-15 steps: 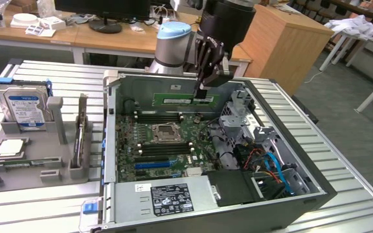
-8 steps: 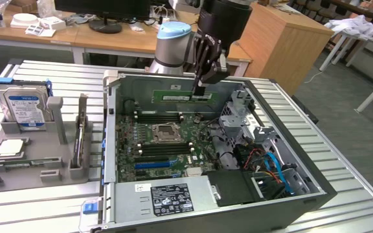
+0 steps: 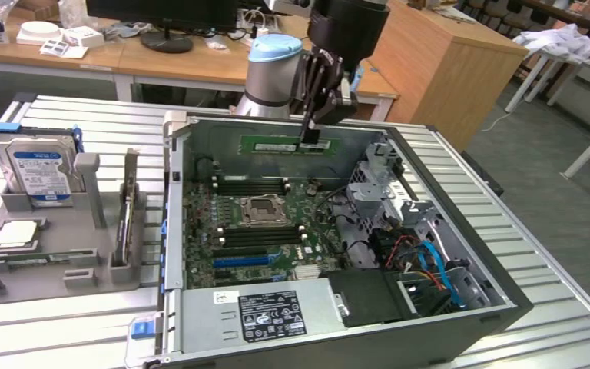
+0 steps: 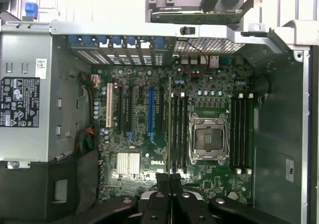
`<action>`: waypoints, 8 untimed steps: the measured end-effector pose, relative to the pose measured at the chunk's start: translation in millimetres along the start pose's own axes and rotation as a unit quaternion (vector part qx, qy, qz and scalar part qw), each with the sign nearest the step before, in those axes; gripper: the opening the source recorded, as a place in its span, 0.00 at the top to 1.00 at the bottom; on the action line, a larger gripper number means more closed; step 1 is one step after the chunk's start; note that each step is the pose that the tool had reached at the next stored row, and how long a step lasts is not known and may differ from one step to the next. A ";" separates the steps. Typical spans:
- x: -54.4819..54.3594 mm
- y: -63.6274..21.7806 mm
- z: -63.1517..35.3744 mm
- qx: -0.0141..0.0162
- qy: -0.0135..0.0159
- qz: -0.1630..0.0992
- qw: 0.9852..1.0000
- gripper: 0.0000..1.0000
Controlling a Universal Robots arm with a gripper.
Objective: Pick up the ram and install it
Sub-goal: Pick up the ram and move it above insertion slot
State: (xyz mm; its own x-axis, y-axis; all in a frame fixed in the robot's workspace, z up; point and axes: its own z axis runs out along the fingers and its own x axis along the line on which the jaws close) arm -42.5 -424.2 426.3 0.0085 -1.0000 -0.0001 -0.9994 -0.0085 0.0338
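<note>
The ram (image 3: 280, 146), a thin green stick, hangs level above the far part of the open computer case (image 3: 177, 231). My gripper (image 3: 313, 141) is shut on the stick near its end on the exterior view's right. In the wrist view the ram (image 4: 170, 124) shows edge-on as a thin line running out from the black fingers (image 4: 162, 180), over the motherboard (image 4: 139, 184). Black memory slots (image 3: 252, 184) lie on both sides of the CPU socket (image 3: 262, 207), below the stick. The wrist view shows the same slots (image 4: 179, 129) beside the socket (image 4: 208, 137).
A grey fixture (image 3: 28, 265) on the exterior view's left holds a silver hard drive (image 3: 34, 169) upright. The power supply (image 3: 264, 314) fills the case's near end, with blue and orange cables (image 3: 429, 265) and a drive cage (image 3: 382, 184) on the exterior view's right. Wooden desks stand behind.
</note>
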 end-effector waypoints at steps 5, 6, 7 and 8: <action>-8.5 -0.1 1.0 0.000 0.000 0.000 1.000 0.88; -9.9 -0.1 1.2 0.000 0.000 0.000 1.000 0.88; -11.3 -0.2 1.4 0.000 0.000 0.000 1.000 0.88; -12.6 -0.2 1.5 0.000 0.000 0.001 1.000 0.88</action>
State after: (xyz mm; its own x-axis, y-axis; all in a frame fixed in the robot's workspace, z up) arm -42.5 -411.5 424.7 0.0075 -1.0000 0.0000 -0.9994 -0.0075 0.0338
